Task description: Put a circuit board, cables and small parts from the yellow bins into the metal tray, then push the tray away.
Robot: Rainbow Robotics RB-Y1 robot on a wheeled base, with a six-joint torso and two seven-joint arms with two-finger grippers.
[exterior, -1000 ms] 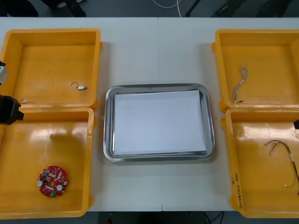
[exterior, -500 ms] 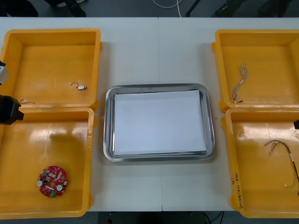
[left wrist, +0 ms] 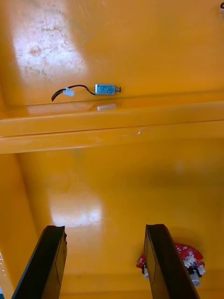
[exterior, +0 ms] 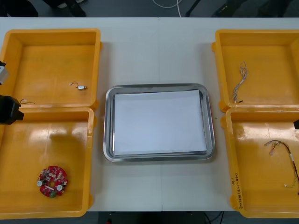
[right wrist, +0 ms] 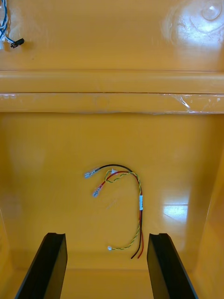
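Nothing has moved in the last second; both arms and every item sit as they did.

Nearest, the left gripper (left wrist: 105,229) hovers over the near left bin (exterior: 46,140) with its jaws apart and nothing between them. The board (left wrist: 186,259) lies flat on that bin's floor just beside one jaw, partly hidden behind it; from the front view it sits in the bin's near part (exterior: 52,181).

On the other side, the right gripper (right wrist: 107,236) hangs over the near right bin (exterior: 252,154), jaws also apart and empty. The red and yellow cable (right wrist: 126,201) lies loosely curled on the floor between and beyond them, touching neither.

In the middle of the table (exterior: 159,51) stands the tray (exterior: 159,87), white inside and bare, between the two pairs of bins.

Farther off, the small metal part (exterior: 82,87) with its short black lead rests in the far left bin (exterior: 46,60), close to the wall shared with the near one. The blue and white cable (exterior: 240,83) lies in the far right bin (exterior: 271,60), stretched along its inner side.
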